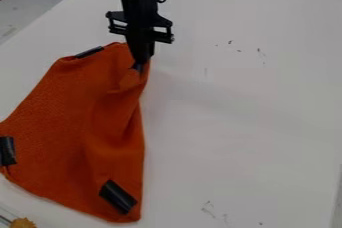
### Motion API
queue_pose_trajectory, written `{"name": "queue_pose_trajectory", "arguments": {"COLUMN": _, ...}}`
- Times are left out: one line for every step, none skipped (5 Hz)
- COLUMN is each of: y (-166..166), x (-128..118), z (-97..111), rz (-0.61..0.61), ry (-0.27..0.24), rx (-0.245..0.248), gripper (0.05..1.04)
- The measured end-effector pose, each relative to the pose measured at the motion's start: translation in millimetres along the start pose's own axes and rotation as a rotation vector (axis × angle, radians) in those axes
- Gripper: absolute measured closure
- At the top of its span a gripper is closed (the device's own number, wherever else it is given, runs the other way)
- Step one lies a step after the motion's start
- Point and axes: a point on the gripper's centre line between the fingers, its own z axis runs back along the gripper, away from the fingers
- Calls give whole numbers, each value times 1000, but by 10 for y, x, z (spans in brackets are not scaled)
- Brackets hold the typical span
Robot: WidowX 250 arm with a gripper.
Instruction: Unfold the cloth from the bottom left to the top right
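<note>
Black gripper pinches orange cloth at its upper right corner

The black robot arm (137, 2) comes in from the top edge, left of centre, and hangs down almost upright, its black two-finger gripper (138, 66) pointing at the table. The fingers are pressed together on a pinch of the orange fabric cloth (67, 102), at its upper right corner, and creases run down from there. The cloth lies on the left part of the smooth white table (247, 107), broad at the left and bottom, narrower at the top, with loose folds along its right side. Three black strips sit on it: one on the top edge (89, 52), one at the left corner (7, 151), one near the bottom right corner (118, 197). The arm and gripper hide part of the cloth's top end. At the lower left, just beside the cloth, is a lumpy yellow-brown object (23, 223); small dark marks (259, 51) dot the tabletop on the right
</note>
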Motion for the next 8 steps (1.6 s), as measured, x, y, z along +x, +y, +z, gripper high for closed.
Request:
{"name": "queue_pose_trajectory", "arguments": {"y": -156, "x": 73, "z": -74, "rz": -34, "ry": 6, "rx": -27, "gripper": 1026}}
{"name": "queue_pose_trajectory", "arguments": {"y": -342, "x": 188, "z": -150, "rz": -93, "ry": 7, "rx": -48, "gripper": 1026}}
{"name": "queue_pose_trajectory", "arguments": {"y": -455, "x": 247, "z": -194, "rz": -115, "ry": 6, "rx": -60, "gripper": 1026}}
{"name": "queue_pose_trajectory", "arguments": {"y": -574, "x": 325, "z": -236, "rz": -148, "ry": -5, "rx": -69, "gripper": 1026}}
{"name": "queue_pose_trajectory", "arguments": {"y": -678, "x": 397, "z": -324, "rz": -183, "ry": -14, "rx": -88, "gripper": 1026}}
{"name": "queue_pose_trajectory", "arguments": {"y": -715, "x": 441, "z": -401, "rz": -208, "ry": -30, "rx": -99, "gripper": 1003}}
{"name": "queue_pose_trajectory", "arguments": {"y": -752, "x": 488, "z": -389, "rz": -213, "ry": -39, "rx": -99, "gripper": 850}}
{"name": "queue_pose_trajectory", "arguments": {"y": -809, "x": 461, "z": -377, "rz": -214, "ry": -9, "rx": -87, "gripper": 588}}
